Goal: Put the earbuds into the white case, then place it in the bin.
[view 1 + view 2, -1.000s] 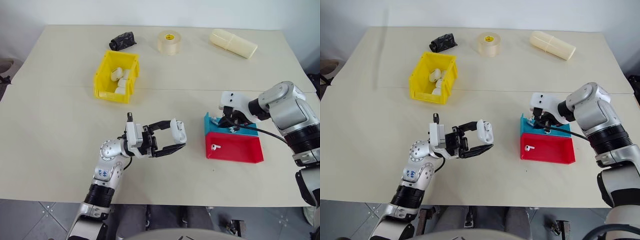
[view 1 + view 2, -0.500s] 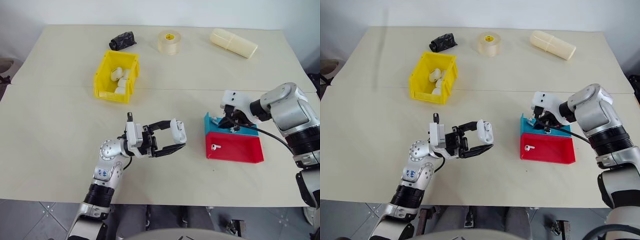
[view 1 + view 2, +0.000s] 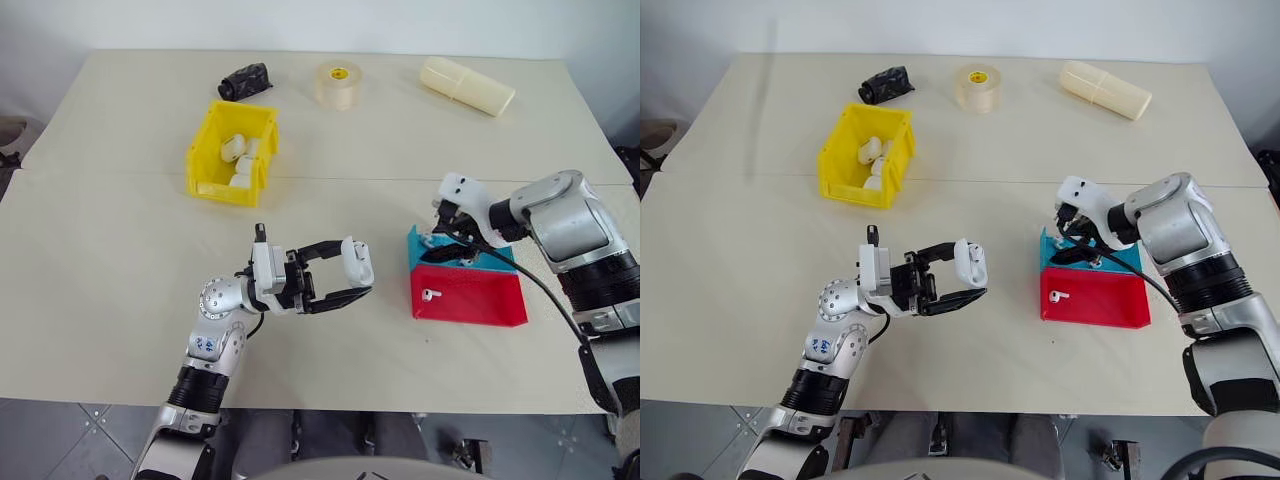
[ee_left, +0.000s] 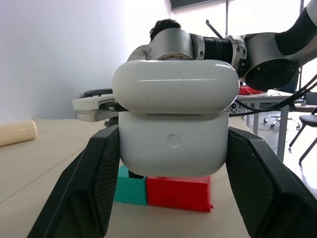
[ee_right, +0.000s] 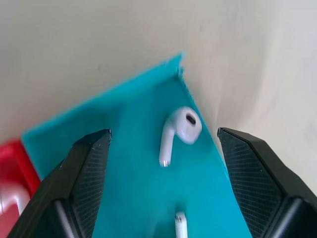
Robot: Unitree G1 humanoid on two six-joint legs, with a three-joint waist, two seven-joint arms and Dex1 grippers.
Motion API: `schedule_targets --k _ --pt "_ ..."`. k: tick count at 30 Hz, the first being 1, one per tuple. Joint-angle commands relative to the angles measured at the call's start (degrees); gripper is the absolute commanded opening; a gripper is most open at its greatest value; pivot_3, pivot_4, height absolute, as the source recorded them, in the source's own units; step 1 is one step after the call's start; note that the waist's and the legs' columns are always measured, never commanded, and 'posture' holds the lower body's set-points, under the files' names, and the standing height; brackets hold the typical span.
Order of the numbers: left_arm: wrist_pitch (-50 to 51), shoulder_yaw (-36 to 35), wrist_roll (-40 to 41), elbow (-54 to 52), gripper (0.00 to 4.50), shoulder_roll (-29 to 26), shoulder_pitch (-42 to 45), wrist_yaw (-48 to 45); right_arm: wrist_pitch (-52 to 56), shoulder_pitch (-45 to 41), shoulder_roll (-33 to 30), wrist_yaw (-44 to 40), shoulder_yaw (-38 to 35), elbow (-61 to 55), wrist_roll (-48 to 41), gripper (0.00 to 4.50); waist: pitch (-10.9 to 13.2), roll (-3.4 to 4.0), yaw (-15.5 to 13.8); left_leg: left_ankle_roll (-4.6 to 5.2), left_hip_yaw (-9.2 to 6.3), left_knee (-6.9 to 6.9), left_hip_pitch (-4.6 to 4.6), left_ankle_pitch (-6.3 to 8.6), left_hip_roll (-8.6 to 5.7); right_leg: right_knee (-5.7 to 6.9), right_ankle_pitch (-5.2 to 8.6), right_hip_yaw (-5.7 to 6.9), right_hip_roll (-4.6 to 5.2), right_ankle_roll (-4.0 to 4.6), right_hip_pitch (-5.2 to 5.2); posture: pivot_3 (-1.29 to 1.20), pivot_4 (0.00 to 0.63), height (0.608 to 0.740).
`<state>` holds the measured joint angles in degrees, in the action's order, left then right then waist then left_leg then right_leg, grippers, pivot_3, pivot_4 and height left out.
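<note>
Earbud [image 5: 178, 130] lies in teal tray [image 5: 129, 188] between spread right gripper [image 5: 163, 148] fingers

A pale cream surface [image 3: 120, 300], two boards meeting at a seam, carries the bin [image 3: 233, 152] at its left middle; along the far edge lie a black crumpled object [image 3: 246, 80], a roll of tape [image 3: 339, 84] and a long cream cylinder [image 3: 467, 86]; toward the right stand a teal tray [image 3: 420, 250] and a red tray [image 3: 470, 296], touching
</note>
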<state>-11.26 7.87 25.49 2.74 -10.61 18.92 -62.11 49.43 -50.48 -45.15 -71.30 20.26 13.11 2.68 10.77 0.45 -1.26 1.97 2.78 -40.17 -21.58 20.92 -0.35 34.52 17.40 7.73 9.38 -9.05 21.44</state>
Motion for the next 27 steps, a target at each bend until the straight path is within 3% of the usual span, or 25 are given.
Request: schedule_targets --k 1,5,6,8,14,27 --pt "-0.2 0.1 0.6 -1.9 2.78 -0.1 0.5 -0.1 1.1 -0.5 -0.4 1.2 -1.3 -2.4 -0.8 3.62 0.0 0.00 0.0 0.00 0.00 0.00 0.00 0.00 0.00 0.00 0.00 0.00 0.00 0.00 0.00 0.00 0.150 0.740" --pt "-0.3 0.1 0.5 -2.0 2.78 -0.2 0.6 -0.1 1.5 0.1 0.2 2.9 -1.0 -2.5 -1.0 3.62 0.0 0.00 0.1 0.00 0.00 0.00 0.00 0.00 0.01 0.00 0.00 0.00 0.00 0.00 0.00 0.00 0.150 0.740" --pt "-0.2 0.1 0.5 -2.0 2.78 -0.2 0.6 -0.1 1.3 0.2 0.2 3.2 -0.8 -2.4 -0.9 3.45 0.0 0.00 0.1 0.00 0.00 0.00 0.00 0.00 0.01 0.00 0.00 0.00 -0.01 0.00 0.01 0.00 0.150 0.740" --pt "-0.2 0.0 0.5 -2.0 2.78 -0.3 0.5 -0.2 1.3 0.3 0.1 3.5 -0.5 -2.4 -0.9 2.99 0.0 0.00 0.1 0.00 0.01 0.00 0.00 0.00 0.01 0.00 0.00 0.00 -0.01 0.00 0.01 0.00 0.150 0.740" --pt "-0.3 0.0 0.7 -2.1 2.78 -0.5 0.5 0.0 1.4 0.3 0.0 3.6 -0.2 -2.5 -1.3 0.97 0.0 0.00 0.1 0.00 0.01 0.00 0.00 0.00 0.01 0.00 0.00 0.00 -0.01 0.00 0.01 0.00 0.150 0.740" --pt "-0.3 -0.2 0.9 -1.8 2.78 -0.5 0.9 -0.1 0.5 1.0 -0.8 3.1 0.2 -3.2 -1.7 0.97 0.0 0.00 0.1 0.00 0.01 0.01 0.00 0.00 0.01 0.00 0.00 0.00 -0.01 0.00 0.01 0.00 0.150 0.740"
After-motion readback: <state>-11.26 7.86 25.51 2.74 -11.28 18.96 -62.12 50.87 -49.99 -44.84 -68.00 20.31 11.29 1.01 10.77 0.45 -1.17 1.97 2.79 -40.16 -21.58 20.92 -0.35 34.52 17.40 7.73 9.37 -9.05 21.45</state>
